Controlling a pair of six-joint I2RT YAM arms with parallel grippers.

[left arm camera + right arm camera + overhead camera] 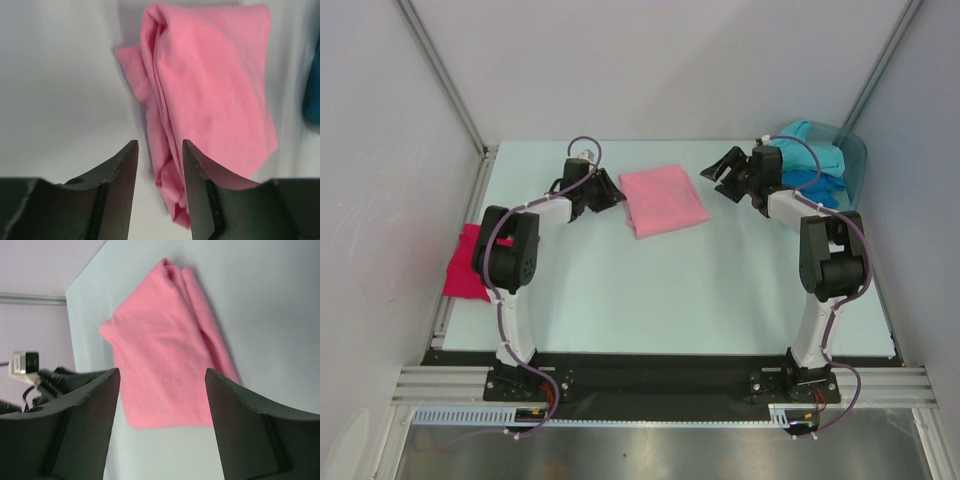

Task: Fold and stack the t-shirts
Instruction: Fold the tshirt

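A light pink t-shirt (663, 199) lies folded into a rough rectangle on the table, back centre. My left gripper (613, 190) hovers at its left edge, open. In the left wrist view the pink t-shirt (210, 95) has its bunched edge under the gap of the left gripper (160, 147), with the jaws apart and not clamping it. My right gripper (716, 178) stands open a little to the shirt's right. The right wrist view shows the pink t-shirt (165, 350) beyond the wide-open right gripper (162, 372). A crimson t-shirt (463, 266) hangs over the table's left edge.
A teal plastic tub (850, 160) stands at the back right corner, holding a turquoise t-shirt (808, 150) and a blue one (815, 181), partly hidden by the right arm. White walls enclose the table (660, 290) on three sides.
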